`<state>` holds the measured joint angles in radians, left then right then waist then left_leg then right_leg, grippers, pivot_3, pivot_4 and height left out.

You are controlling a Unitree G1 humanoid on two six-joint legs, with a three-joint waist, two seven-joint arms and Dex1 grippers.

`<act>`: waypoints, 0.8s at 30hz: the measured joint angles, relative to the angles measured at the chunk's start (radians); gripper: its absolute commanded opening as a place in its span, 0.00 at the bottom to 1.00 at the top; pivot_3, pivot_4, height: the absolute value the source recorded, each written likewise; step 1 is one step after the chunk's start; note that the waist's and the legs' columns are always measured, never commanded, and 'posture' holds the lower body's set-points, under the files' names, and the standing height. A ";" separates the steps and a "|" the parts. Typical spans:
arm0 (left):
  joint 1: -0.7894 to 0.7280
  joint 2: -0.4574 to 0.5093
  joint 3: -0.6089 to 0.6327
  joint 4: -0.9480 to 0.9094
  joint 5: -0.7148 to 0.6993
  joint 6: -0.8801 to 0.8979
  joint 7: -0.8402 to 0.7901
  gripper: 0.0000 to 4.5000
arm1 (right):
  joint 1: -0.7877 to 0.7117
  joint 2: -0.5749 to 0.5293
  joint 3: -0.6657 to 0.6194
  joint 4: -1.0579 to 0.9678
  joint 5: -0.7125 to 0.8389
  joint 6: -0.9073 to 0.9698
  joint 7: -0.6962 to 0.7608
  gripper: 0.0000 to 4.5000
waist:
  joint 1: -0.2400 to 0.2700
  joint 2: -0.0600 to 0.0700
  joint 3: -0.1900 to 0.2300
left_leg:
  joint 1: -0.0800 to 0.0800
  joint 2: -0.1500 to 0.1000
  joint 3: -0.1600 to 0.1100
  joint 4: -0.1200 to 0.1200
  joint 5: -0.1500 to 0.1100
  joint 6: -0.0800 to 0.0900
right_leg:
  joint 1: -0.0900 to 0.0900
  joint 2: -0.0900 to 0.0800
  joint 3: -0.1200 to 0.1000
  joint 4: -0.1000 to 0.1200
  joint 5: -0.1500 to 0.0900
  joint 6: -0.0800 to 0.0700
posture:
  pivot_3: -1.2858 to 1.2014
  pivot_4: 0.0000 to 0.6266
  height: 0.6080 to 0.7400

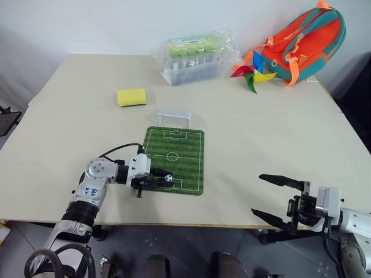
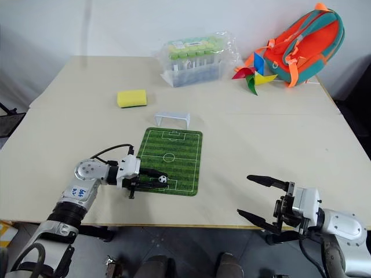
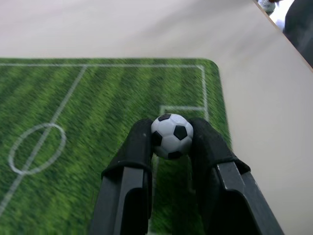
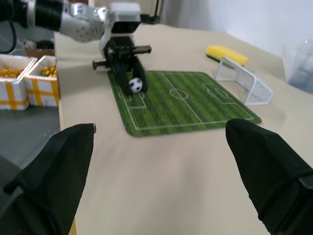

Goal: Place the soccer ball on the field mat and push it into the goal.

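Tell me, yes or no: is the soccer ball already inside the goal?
No: the soccer ball sits clamped between the left gripper fingers over the near end of the field mat, while the goal stands at the far end.

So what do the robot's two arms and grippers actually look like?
Both arms are silver-grey metal with white housings at the wrists. Each ends in a gripper of two black fingers: the left gripper and the right gripper. A black cable loops over the left wrist, and the left forearm carries a small label with blue markings.
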<state>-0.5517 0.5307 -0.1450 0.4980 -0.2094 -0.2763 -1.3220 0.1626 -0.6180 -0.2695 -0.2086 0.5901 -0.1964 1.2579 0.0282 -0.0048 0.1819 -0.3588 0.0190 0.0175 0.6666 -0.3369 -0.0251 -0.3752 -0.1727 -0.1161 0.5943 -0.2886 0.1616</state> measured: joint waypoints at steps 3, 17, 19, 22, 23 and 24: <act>0.000 -0.005 -0.005 0.002 0.006 -0.011 -0.004 0.19 | 0.002 0.000 0.000 -0.002 -0.008 -0.001 -0.009 1.00 | -0.002 0.000 0.000 | 0.000 0.000 0.000 0.000 0.000 0.000 | 0.000 0.000 0.000 -0.001 0.001 0.000 | 0.52 0.24 1.00; 0.006 -0.018 -0.005 0.005 0.014 -0.035 0.012 0.68 | -0.041 0.008 0.032 0.014 -0.020 -0.017 -0.014 1.00 | -0.002 0.000 0.000 | 0.000 0.000 0.000 0.000 0.000 0.000 | 0.000 0.000 0.000 0.000 0.001 0.000 | 0.52 0.24 1.00; 0.013 -0.020 0.000 0.005 0.008 -0.039 0.012 0.68 | -0.042 0.008 0.036 0.014 -0.020 -0.017 -0.014 1.00 | -0.002 0.000 0.000 | 0.000 0.000 0.000 0.000 0.000 0.000 | 0.000 0.000 0.000 -0.001 0.001 0.000 | 0.52 0.24 1.00; 0.020 -0.019 0.006 -0.001 0.007 -0.043 0.012 0.68 | -0.050 0.008 0.051 0.014 -0.021 -0.012 -0.018 1.00 | -0.003 0.000 0.000 | 0.000 0.000 0.000 0.000 0.000 0.000 | 0.000 0.000 0.000 0.000 0.001 0.000 | 0.52 0.24 1.00; 0.024 -0.019 0.008 -0.005 0.006 -0.043 0.012 0.68 | -0.057 0.008 0.059 0.014 -0.021 -0.009 -0.022 1.00 | -0.003 0.000 0.000 | 0.000 0.000 0.000 0.000 0.000 0.000 | 0.000 0.000 0.000 0.000 0.001 0.000 | 0.52 0.24 1.00; 0.028 -0.019 0.008 -0.012 0.004 -0.044 0.011 0.68 | -0.063 0.008 0.066 0.014 -0.021 -0.005 -0.026 1.00 | -0.003 0.000 0.000 | 0.000 0.000 0.000 0.000 0.000 0.000 | 0.000 0.000 0.000 0.000 0.001 0.000 | 0.52 0.24 1.00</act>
<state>-0.5236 0.5112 -0.1369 0.4864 -0.2053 -0.3198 -1.3110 0.1000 -0.6099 -0.2039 -0.1942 0.5687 -0.2013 1.2316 0.0248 -0.0047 0.1819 -0.3587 0.0191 0.0176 0.6670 -0.3370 -0.0248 -0.3751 -0.1726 -0.1158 0.5939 -0.2879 0.1616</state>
